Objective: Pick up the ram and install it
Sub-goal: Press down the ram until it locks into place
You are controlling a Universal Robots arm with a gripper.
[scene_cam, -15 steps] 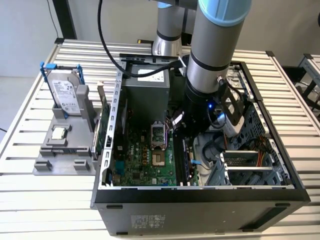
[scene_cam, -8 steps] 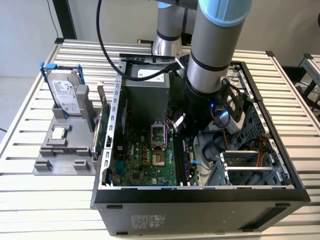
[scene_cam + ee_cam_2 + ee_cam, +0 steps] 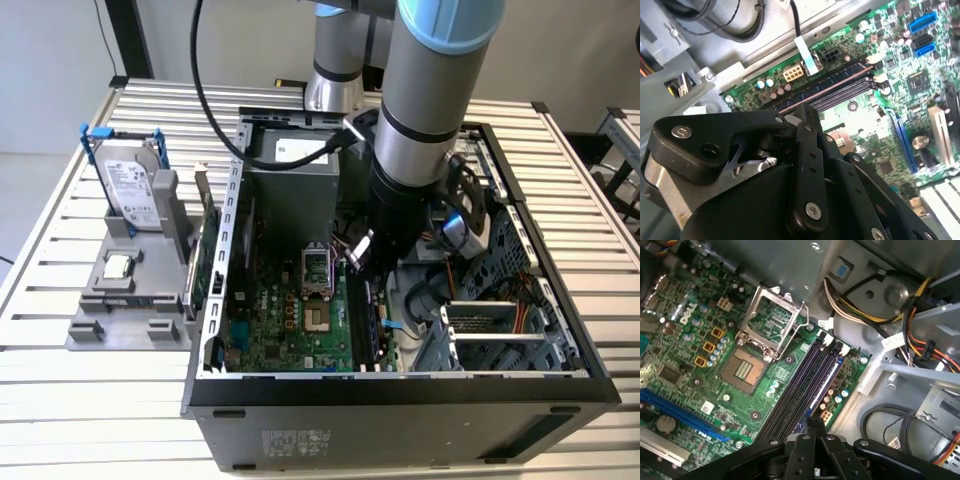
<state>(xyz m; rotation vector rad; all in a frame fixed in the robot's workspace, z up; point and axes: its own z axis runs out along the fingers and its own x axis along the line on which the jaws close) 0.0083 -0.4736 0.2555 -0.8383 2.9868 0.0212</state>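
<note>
Matt black plastic hand (image 3: pixel 807 145) — glossy motherboard (image 3: pixel 705 340)

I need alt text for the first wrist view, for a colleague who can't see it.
The gripper hangs over the motherboard's row of dark memory slots, inside an open computer case. Beside the slots, the CPU socket sits with its metal frame flipped up.

Arm (image 3: pixel 420 130) upright, fingers (image 3: pixel 807 150) together
</note>
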